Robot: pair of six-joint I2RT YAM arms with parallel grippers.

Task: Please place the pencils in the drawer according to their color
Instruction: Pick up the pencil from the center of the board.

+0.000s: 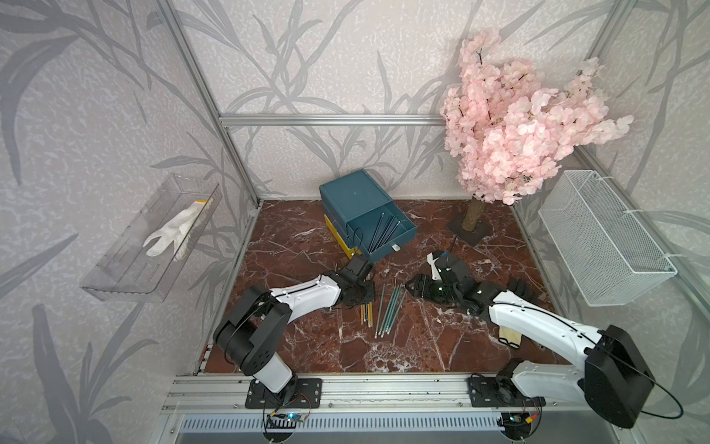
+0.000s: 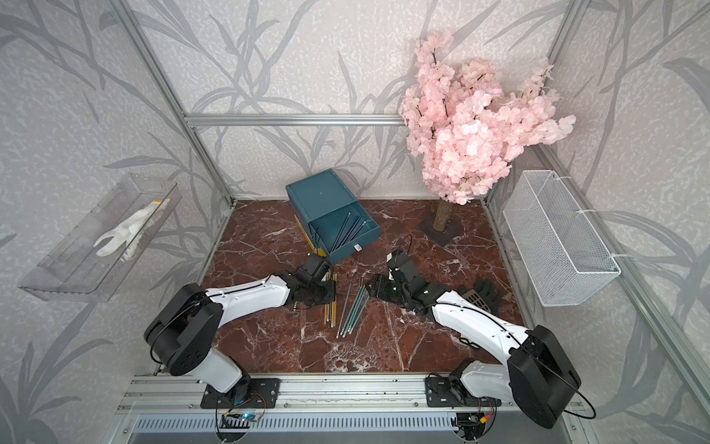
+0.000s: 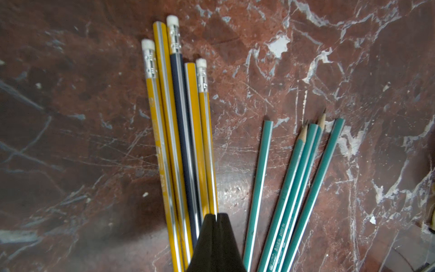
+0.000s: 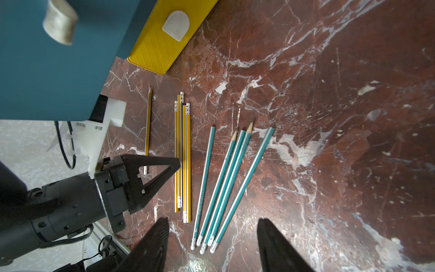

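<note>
We locate the drawer (image 1: 355, 194), a cube-shaped plastic box with smooth dark teal walls, at the far centre of the table (image 1: 422, 346), a glossy red-brown marble surface with white veins. Its top tier (image 1: 399, 234) is pulled out toward the near right and contains several thin dark pencils (image 1: 380, 230) lying lengthwise. The yellow tier (image 1: 337, 236) sits at the bottom. The other pencils lie near centre, between the two arms. To the left is a tight bundle of yellow pencils (image 3: 164, 141) with one navy pencil (image 3: 184, 141) among them. To the right are five teal pencils (image 3: 292, 188), fanned out from their near ends. Both top views show these only as thin coloured lines. The left wrist view resolves glossy faceted shafts, ribbed metal ferrules and white erasers. The right wrist view alone shows the yellow tier's quilted diamond-pattern front, its rounded white pull tab (image 4: 175, 26), and a lone yellow pencil (image 4: 147, 131) lying apart on the left arm's side of the bundle. The left gripper (image 3: 216, 215) has its black wedge-shaped jaws pressed together, tips at the yellow bundle; we cannot tell whether a pencil is pinched. The right gripper (image 4: 213, 221) has its jaws well apart and grips nothing; the teal pencils' eraser ends show in the gap, on the table below.
</note>
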